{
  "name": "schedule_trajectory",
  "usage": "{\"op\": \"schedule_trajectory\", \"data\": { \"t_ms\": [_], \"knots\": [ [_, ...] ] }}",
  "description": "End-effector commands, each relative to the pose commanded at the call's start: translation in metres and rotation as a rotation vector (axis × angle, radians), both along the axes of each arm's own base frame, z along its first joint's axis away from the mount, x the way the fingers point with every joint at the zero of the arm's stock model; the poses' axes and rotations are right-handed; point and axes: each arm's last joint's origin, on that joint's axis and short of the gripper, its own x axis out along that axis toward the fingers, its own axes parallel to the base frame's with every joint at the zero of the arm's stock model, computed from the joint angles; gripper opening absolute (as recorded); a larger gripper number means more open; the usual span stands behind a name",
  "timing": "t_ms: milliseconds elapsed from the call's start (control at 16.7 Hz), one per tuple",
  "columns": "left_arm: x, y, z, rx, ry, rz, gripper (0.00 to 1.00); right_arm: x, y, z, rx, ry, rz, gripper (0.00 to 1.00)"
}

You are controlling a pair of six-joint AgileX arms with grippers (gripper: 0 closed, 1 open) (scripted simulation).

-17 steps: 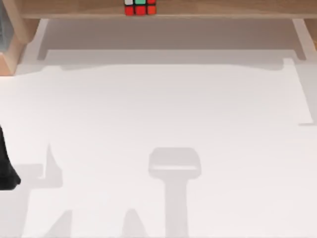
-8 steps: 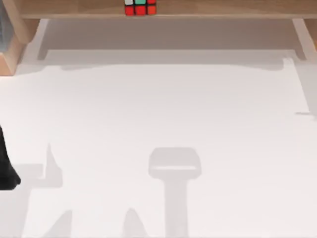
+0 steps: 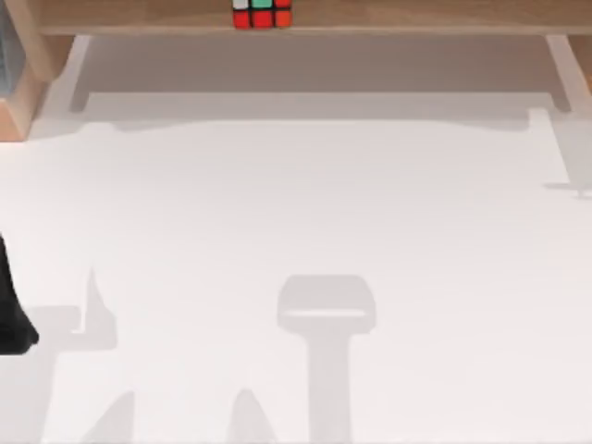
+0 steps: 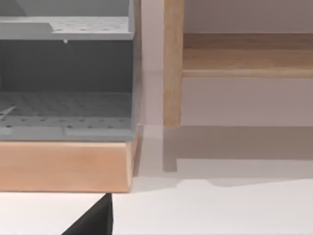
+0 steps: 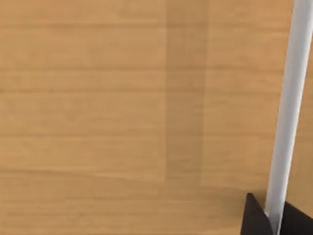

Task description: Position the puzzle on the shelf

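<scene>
The puzzle (image 3: pixel 262 14) sits on the shelf (image 3: pixel 416 16), left of centre, exactly where it sat a second ago, untouched by either arm. Only a faint shadow at the bench's (image 3: pixel 305 203) right edge has crept upward, suggesting the right arm is retreating. The placement looks done; whether either arm's fingers are released or clenched cannot be told.

right-edge shadow (image 3: pixel 566 188) shifted farther back

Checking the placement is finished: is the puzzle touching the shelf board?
Touching. The top view shows the puzzle sitting on the shelf board at its front edge, no gap beneath.
</scene>
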Motion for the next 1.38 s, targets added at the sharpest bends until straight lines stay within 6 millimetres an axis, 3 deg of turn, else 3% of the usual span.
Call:
{"op": "schedule_trajectory", "data": {
  "t_ms": [240,600,960,1380],
  "knots": [
    [0.000,0.000,0.000,0.000,0.000,0.000,1.00,0.008,-0.001,-0.003,0.010,0.012,-0.002,0.00],
    [0.000,0.000,0.000,0.000,0.000,0.000,1.00,0.059,-0.002,-0.001,0.004,0.004,-0.002,0.00],
    [0.000,0.000,0.000,0.000,0.000,0.000,1.00,0.063,-0.003,-0.003,0.013,0.014,-0.006,0.00],
    [0.000,0.000,0.000,0.000,0.000,0.000,1.00,0.118,-0.004,-0.001,0.007,0.005,-0.005,0.00]
  ]
}}
